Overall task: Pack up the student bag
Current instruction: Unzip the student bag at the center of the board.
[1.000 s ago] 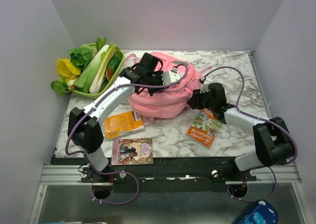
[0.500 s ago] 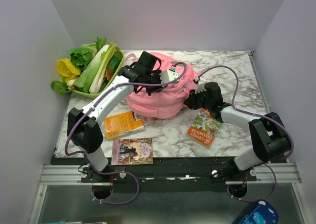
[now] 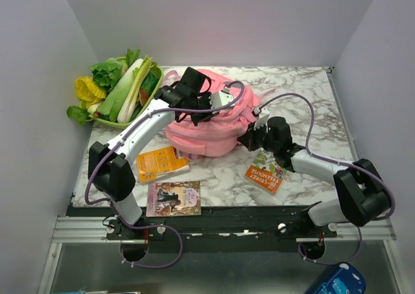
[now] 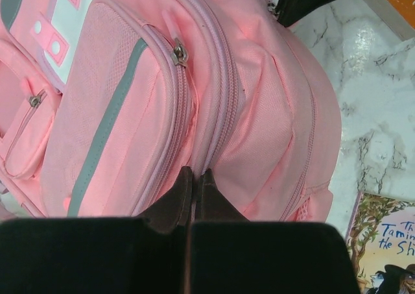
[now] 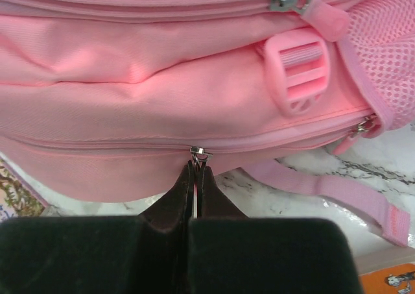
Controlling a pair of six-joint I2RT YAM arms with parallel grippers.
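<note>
Student bag [image 3: 202,138]: top view, centre of frame on marble table [image 3: 311,106], long axis roughly left to right, both arms reaching in. Left gripper [image 3: 224,107] on upper face of bag, coming from lower left; right gripper [image 3: 250,135] at bag's right-hand lower edge, coming from lower right, nearer the side seam. Finger state not readable at this distance. Left wrist view: student bag [image 4: 259,112] filling frame, zip seams and grey strip running top to bottom. Left gripper [image 4: 194,180] entering from bottom edge, fingers pressed together, tips buried in crease between front pocket and main body; judged pinched on a fold of fabric, serving as an anchor. Right wrist view: student bag [image 5: 162,80] across upper frame, zip track running left to right above a strip of table. Right gripper [image 5: 196,171] rising from bottom centre at right angles to track, fingers closed tight on zip pull [image 5: 199,153] directly above tips. Judgement: coming move turns on drawing the pull along the track, sideways in this frame, not toward the fingers. Open direction not determinable; track looks closed on both sides.
</note>
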